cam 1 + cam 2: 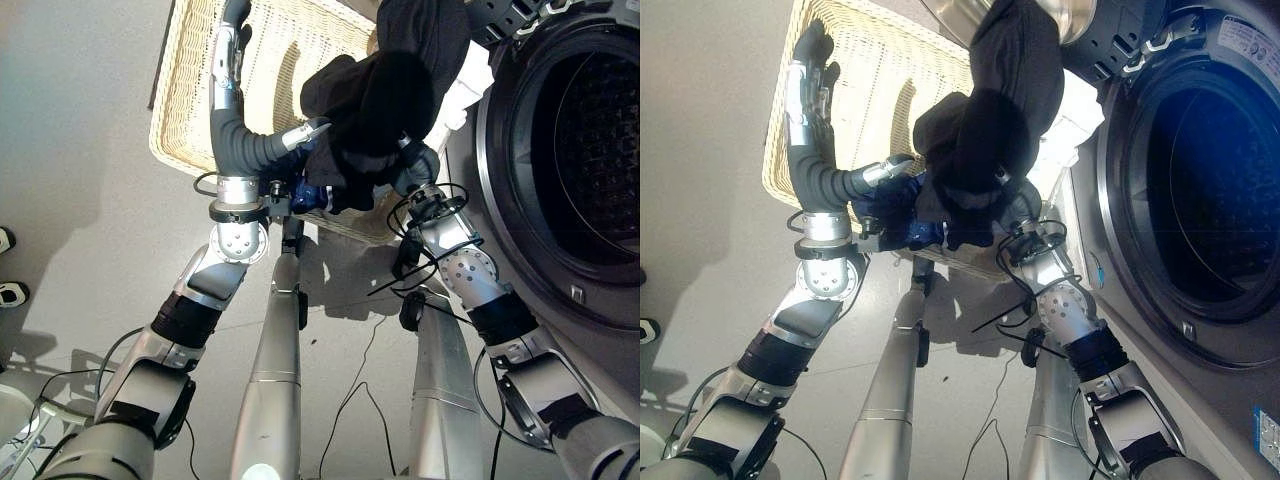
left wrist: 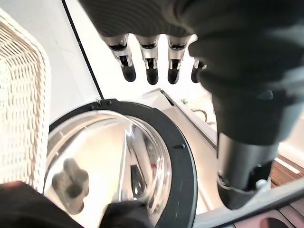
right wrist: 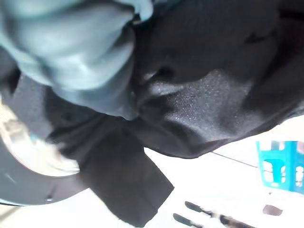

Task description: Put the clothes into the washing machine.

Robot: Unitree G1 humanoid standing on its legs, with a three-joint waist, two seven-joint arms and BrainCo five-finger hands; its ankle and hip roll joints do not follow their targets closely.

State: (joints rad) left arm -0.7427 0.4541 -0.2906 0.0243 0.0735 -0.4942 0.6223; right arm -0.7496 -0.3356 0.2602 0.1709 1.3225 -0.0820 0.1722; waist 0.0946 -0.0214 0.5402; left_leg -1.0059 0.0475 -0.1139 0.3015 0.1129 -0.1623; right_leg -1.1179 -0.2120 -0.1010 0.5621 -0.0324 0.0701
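Left eye view looks down on a pale floor (image 1: 90, 150) with a woven wicker basket (image 1: 190, 90) at the top, left of centre, and a front-loading washing machine (image 1: 500, 200) at the right. The machine's round opening (image 1: 590, 150) faces the basket, its dark perforated drum visible inside, and its wide grey rim stands just beside the robot's right arm.

A bundle of black clothes (image 1: 385, 90) hangs over the right part of the basket, raised above the floor. A white piece of cloth (image 1: 465, 95) shows behind it, next to the rim. The right hand (image 1: 420, 165) is under the bundle with its fingers buried in the dark fabric, so I cannot tell how they are set. In the right wrist view the black cloth (image 3: 204, 95) sits right in front of the camera, with the pale blue-grey right hand alongside it.

The left hand (image 1: 812, 60) is raised over the basket's interior, fingers straight and relaxed, holding nothing. In the left wrist view its dark-tipped fingers (image 2: 151, 71) point out in a row above the machine's open glass door (image 2: 118, 166).

Open floor lies to the left of the basket, and the gap between bundle and drum opening is narrow.
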